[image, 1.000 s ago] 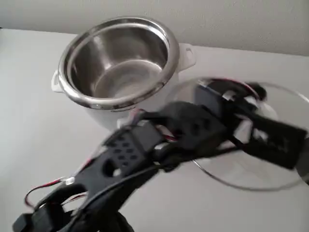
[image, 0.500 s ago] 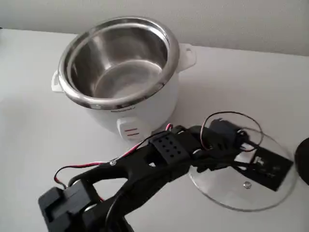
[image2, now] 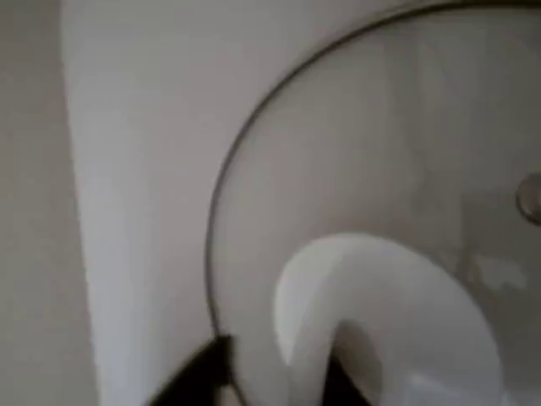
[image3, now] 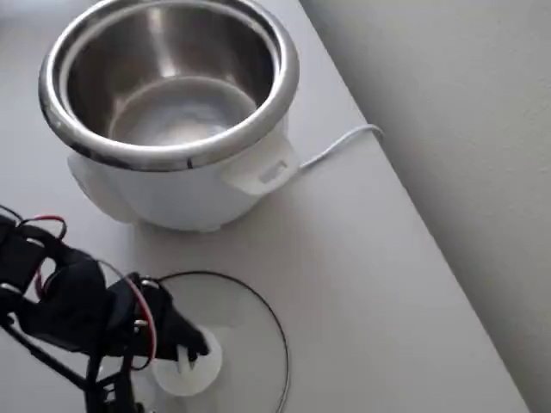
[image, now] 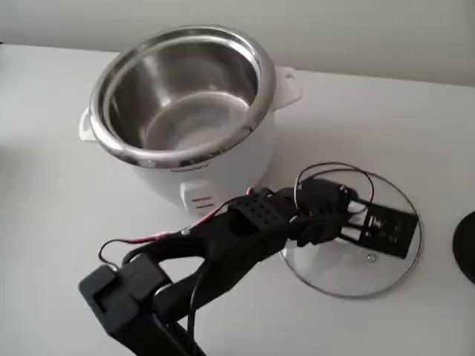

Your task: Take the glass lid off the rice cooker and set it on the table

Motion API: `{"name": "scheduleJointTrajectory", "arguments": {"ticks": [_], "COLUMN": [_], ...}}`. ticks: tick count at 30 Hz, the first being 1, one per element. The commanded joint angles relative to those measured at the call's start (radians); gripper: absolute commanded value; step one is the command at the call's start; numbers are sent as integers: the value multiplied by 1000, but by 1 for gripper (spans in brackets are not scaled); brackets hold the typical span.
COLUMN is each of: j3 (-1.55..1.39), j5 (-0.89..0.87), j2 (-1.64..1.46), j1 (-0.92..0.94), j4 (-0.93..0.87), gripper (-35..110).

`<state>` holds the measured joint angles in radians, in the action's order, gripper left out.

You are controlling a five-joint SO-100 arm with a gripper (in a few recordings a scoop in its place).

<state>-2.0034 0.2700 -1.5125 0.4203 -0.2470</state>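
The rice cooker (image: pixel 223 167) stands open on the white table (image: pixel 59 222), its steel inner pot bare; the overhead view shows the cooker (image3: pixel 189 189) at the top. The glass lid (image: pixel 334 271) lies flat on the table to the cooker's right in the fixed view. My black gripper (image: pixel 364 222) reaches over the lid's middle and is opening at its white knob. In the wrist view the knob (image2: pixel 389 296) sits on the glass lid (image2: pixel 338 169) with a dark finger (image2: pixel 203 376) beside it. From above, the gripper (image3: pixel 191 351) meets the knob (image3: pixel 189 377) on the lid (image3: pixel 245 318).
A black round object (image: pixel 466 245) lies at the right edge of the fixed view, just past the lid. The cooker's white cord (image3: pixel 344 142) runs to the table's edge, which slants down the right side of the overhead view. My arm's red and black wires (image: pixel 141 241) hang near the cooker's front.
The lid has come down from a blurred tilt in the air to lie flat on the table, shifting slightly left toward the cooker. My arm lowered and moved with it.
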Motion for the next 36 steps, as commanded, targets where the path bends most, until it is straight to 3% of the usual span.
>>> {"name": "scheduleJointTrajectory", "arguments": {"ticks": [1, 18, 27, 36], "j3": [21, 14, -184, -546], "j5": [71, 71, 9, -89], "j2": [3, -466, -884, -1457], "j1": [15, -21, -146, -347], "j4": [-72, -718, -776, -845], "gripper": [20, 18, 1, 0]}}
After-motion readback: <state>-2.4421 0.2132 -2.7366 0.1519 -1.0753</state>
